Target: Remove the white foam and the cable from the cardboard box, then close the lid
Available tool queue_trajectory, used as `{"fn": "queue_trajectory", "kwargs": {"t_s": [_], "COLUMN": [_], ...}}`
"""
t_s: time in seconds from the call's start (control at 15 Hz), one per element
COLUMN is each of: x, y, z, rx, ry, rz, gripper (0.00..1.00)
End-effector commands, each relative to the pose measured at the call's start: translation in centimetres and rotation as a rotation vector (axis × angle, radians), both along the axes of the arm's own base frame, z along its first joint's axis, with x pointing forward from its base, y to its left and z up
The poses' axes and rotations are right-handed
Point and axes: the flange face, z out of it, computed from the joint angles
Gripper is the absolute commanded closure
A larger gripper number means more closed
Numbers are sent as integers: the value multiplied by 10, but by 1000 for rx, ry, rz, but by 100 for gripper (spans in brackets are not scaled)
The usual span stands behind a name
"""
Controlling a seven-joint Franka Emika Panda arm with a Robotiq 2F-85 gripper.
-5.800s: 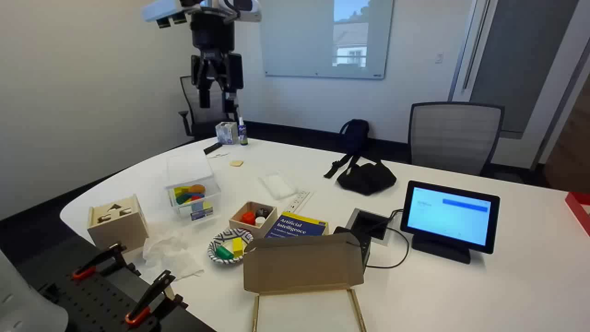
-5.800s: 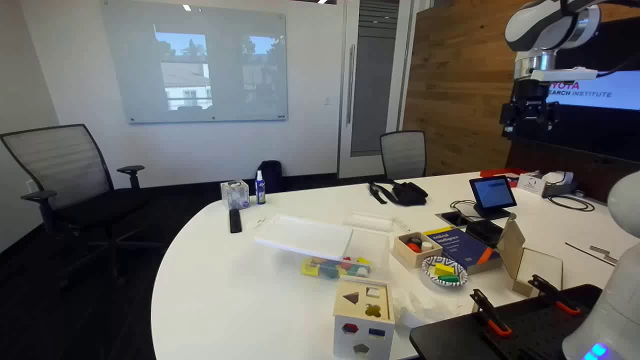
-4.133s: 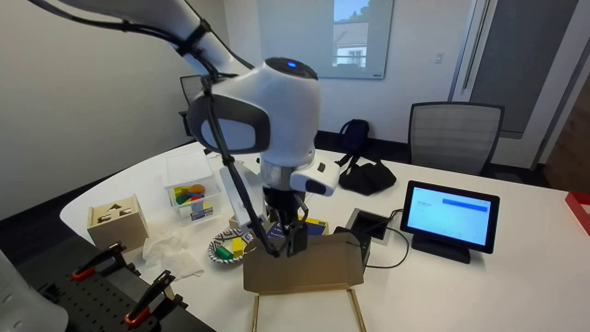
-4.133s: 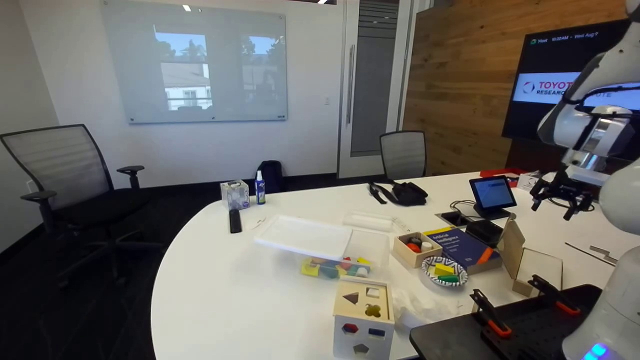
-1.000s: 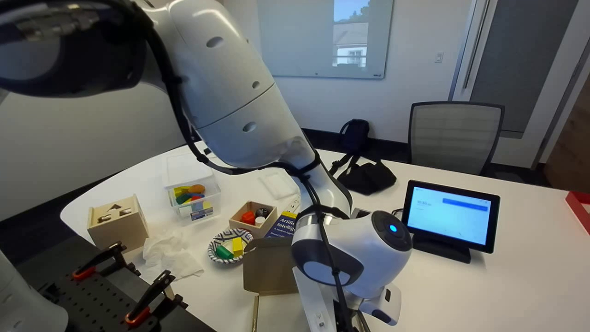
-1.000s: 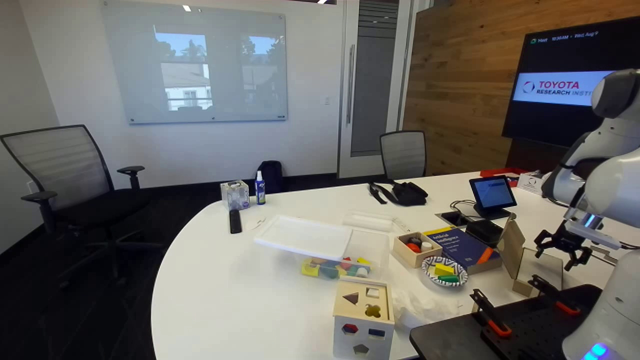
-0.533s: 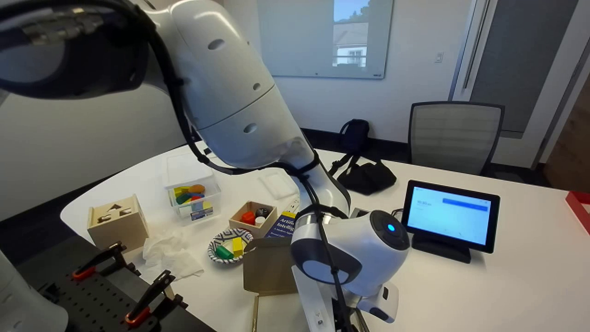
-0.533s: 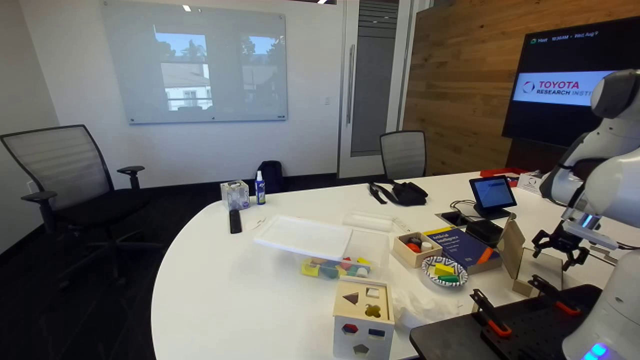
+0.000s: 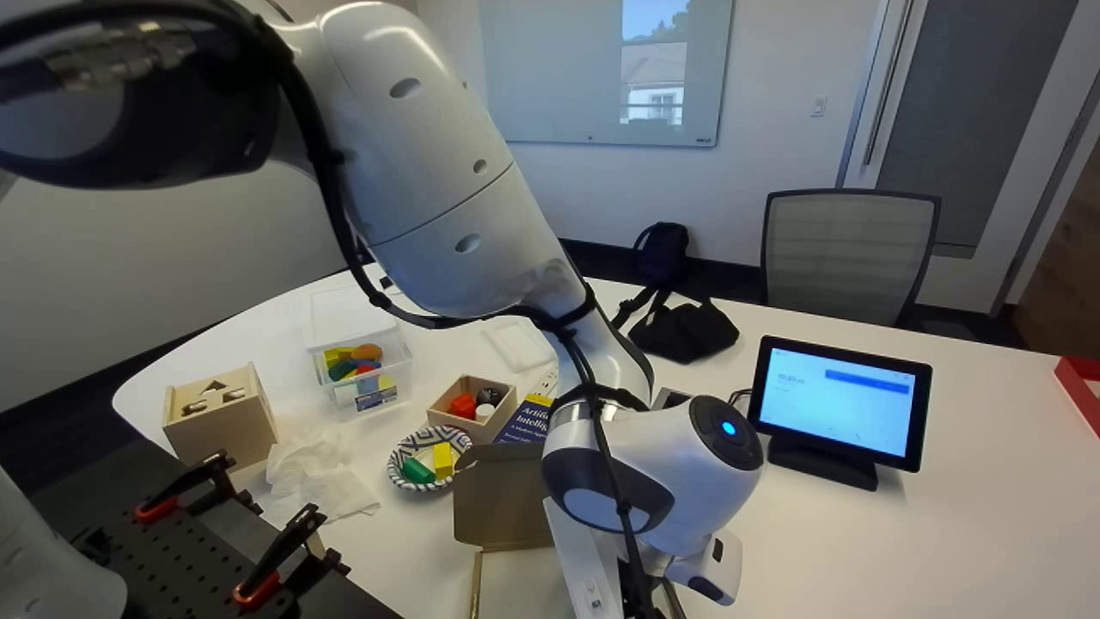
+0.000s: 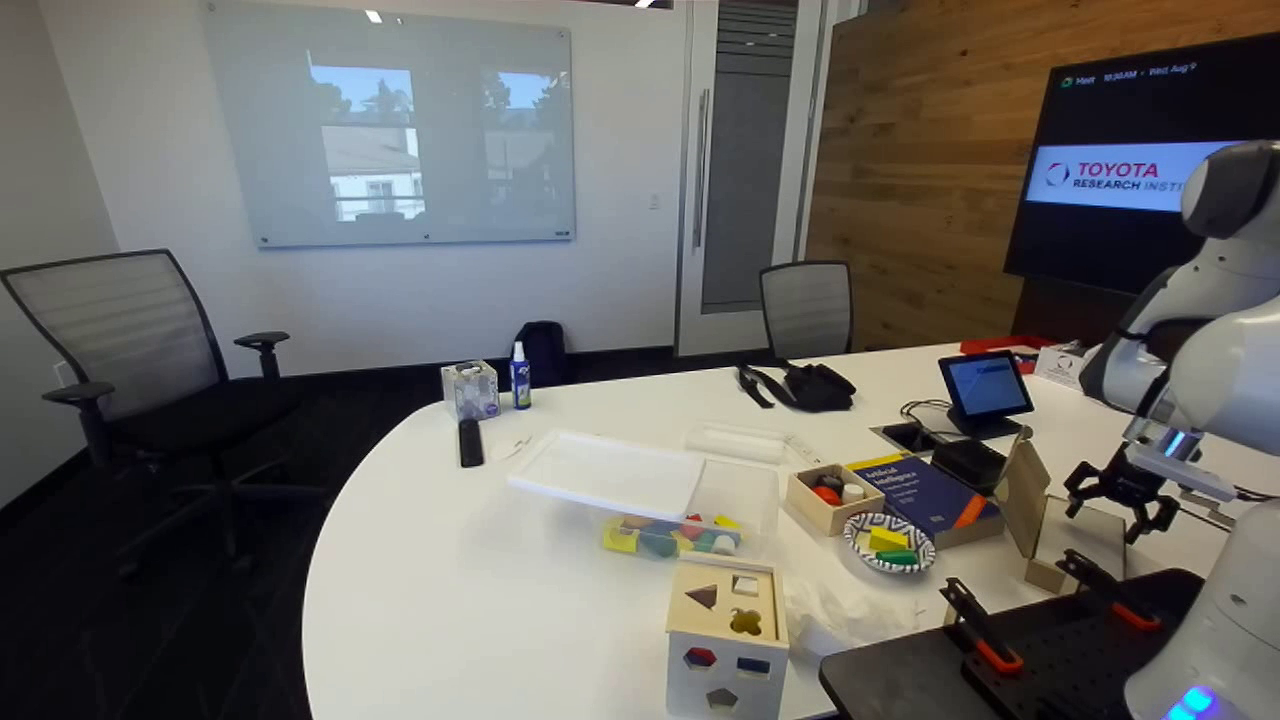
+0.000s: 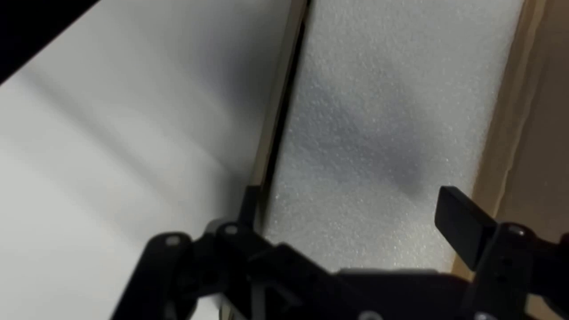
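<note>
The black two-fingered pincer (image 11: 353,206) is held over a shallow brown cardboard box (image 10: 1047,577), its fingers spread wide. Inside the box a flat white foam sheet (image 11: 378,133) is seen, by which nearly the whole width is filled; along one side a narrow dark gap is left. In the wrist view one fingertip is lined up with the rim at that gap, and the other is placed near the foam's opposite edge; whether either is touching cannot be told. The brown cardboard lid (image 9: 500,499) is raised nearly upright, as shown in both exterior views, and in an exterior view it is partly hidden by the white jointed robot arm (image 9: 455,189).

The box is set on a white worktop (image 10: 480,580). Near the lid a thick blue book (image 10: 910,490) is laid flat, and beside it are placed a patterned paper bowl (image 9: 400,460), in which a yellow block (image 9: 443,461) and a green block (image 9: 418,470) are held, and a small open wooden tray (image 10: 810,508). A black tablet with a lit screen (image 9: 838,400) is propped on its stand.
</note>
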Motion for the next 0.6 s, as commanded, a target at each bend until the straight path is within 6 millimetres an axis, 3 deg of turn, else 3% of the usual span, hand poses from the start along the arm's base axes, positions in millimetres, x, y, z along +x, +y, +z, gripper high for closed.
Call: {"fn": "queue_trajectory", "kwargs": {"t_s": [0.0, 0.07, 0.53], "x": [5, 5, 5], "y": [-1, -1, -3], "z": [-1, -1, -1], "rx": [-3, -4, -20], "ry": [11, 12, 13], "rz": [-17, -16, -15], "gripper": [25, 26, 81]}}
